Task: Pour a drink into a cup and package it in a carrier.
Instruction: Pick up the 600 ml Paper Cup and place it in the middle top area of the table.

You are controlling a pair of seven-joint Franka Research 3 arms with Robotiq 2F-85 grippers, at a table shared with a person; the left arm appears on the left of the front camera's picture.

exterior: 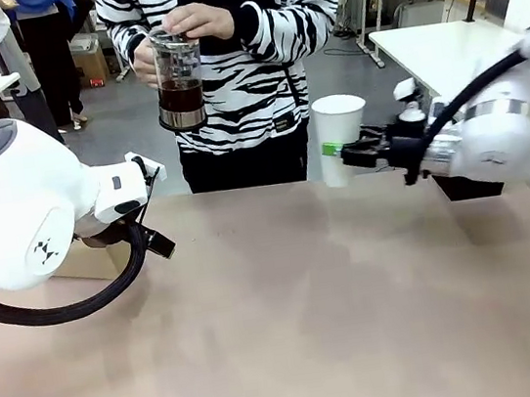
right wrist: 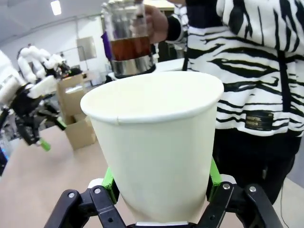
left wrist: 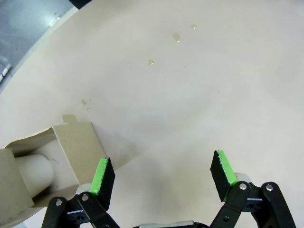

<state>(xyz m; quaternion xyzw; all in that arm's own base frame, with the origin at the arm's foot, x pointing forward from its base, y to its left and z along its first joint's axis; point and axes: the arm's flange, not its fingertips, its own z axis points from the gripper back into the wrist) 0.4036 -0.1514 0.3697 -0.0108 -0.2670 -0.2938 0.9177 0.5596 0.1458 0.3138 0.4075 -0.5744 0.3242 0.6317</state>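
The desk [exterior: 291, 313], a broad matte tan slab, is crossed by both white arms. At twelve o'clock beyond its far edge a person in a black-and-white striped top is stood. The carrier [left wrist: 76, 140], a low box of dull tan cardboard with crisply folded walls, is set at about nine o'clock on the desk; a white rounded cylinder, perhaps a cup, is lodged in it, though which compartment cannot be told. A clear glass carafe [exterior: 178, 77] with a bright metal band is held upright in the person's hands [exterior: 198, 18], and its lower part is filled by the drink [exterior: 181, 97], a dark reddish-brown liquid. At two o'clock a white paper cup [exterior: 340, 129], tapered, smooth and roll-rimmed, is gripped low on its wall by the right pincer [right wrist: 161, 183], closed onto it from both sides. The left pincer [left wrist: 163, 173] is spread wide with nothing held, the carrier lying at its eight o'clock, just beside one finger. A few small glossy drops [left wrist: 176, 37] are scattered on the desk. Pouring is judged not yet begun, since the carafe is kept upright and apart from the cup, whose inside is hidden. Filling it and seating it in the carrier are left to do.
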